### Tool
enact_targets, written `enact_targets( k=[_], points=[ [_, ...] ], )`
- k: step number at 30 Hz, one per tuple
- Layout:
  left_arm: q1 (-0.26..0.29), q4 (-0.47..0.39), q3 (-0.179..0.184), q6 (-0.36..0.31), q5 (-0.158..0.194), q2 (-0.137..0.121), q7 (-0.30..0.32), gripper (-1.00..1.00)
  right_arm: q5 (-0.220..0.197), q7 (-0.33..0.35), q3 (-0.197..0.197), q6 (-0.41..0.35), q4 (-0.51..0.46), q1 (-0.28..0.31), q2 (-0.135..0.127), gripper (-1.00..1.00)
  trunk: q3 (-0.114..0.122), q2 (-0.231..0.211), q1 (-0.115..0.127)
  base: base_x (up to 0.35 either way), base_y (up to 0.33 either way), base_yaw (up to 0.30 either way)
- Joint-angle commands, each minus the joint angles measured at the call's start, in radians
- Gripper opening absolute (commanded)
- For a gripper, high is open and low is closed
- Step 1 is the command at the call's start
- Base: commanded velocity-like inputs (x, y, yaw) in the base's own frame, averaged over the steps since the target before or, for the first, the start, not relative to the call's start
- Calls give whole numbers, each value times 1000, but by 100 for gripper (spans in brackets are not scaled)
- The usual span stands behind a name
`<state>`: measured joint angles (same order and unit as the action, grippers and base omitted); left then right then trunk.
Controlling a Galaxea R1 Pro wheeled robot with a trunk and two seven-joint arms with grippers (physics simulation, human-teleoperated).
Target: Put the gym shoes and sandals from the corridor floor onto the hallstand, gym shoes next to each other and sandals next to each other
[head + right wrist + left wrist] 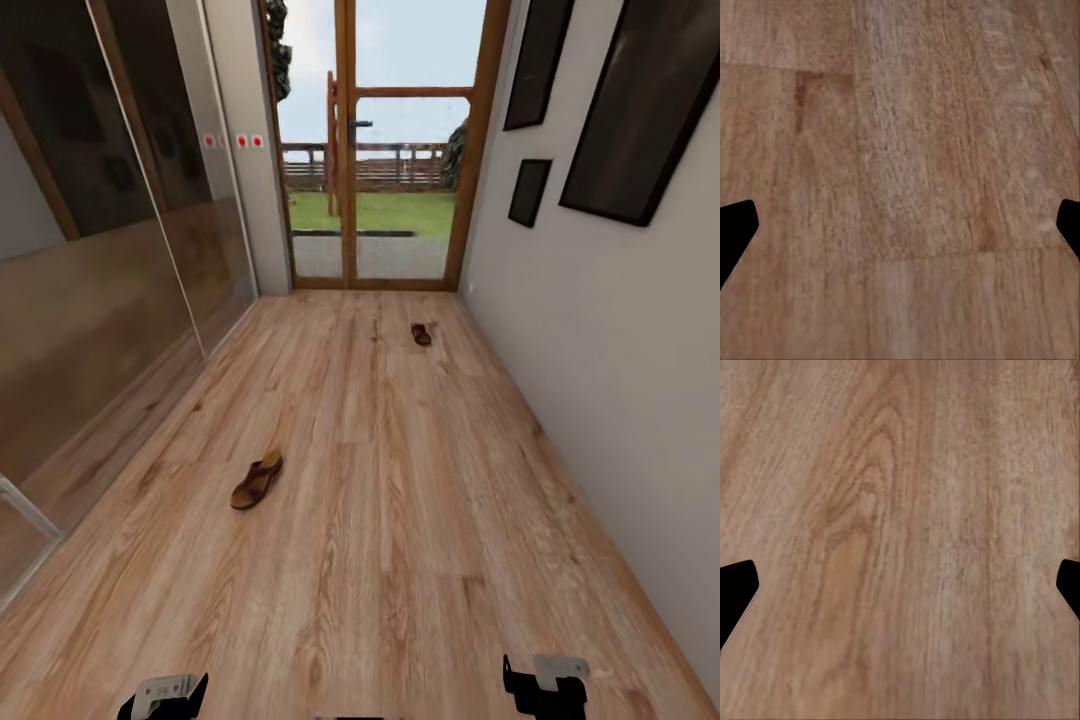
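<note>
Head view shows a sandal [257, 480] at 11 o'clock on the floor [400, 520]; drive closer first, both grippers (left [900, 585], right [900, 225]) spread, empty.

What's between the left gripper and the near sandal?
Nothing visible: bare floor lies between the left gripper and the near sandal. Its fingers are open over wood, holding nothing.

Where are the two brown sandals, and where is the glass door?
Near sandal [256, 481], head view, on its strap.
Far sandal [421, 334], head view, on its middle.
Glass door [400, 150], head view, on its right pane.
</note>
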<state>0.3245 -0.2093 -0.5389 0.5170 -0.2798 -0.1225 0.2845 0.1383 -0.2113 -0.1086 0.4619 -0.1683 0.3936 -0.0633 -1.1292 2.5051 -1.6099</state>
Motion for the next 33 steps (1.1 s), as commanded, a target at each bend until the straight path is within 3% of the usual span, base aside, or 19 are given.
enact_targets(
  k=[1,16,33],
  points=[
    [1,1,-9,3,-7,0,5,100,11,-2,-7,3,1,1,0,100,-1,0,0,340,0,-1],
    [1,1,-8,3,-7,1,5,100,11,-2,-7,3,1,1,0,100,-1,0,0,340,-13,0],
    [1,1,-9,3,-7,1,5,100,11,-2,-7,3,1,1,0,100,-1,0,0,331,-105,0]
  ],
)
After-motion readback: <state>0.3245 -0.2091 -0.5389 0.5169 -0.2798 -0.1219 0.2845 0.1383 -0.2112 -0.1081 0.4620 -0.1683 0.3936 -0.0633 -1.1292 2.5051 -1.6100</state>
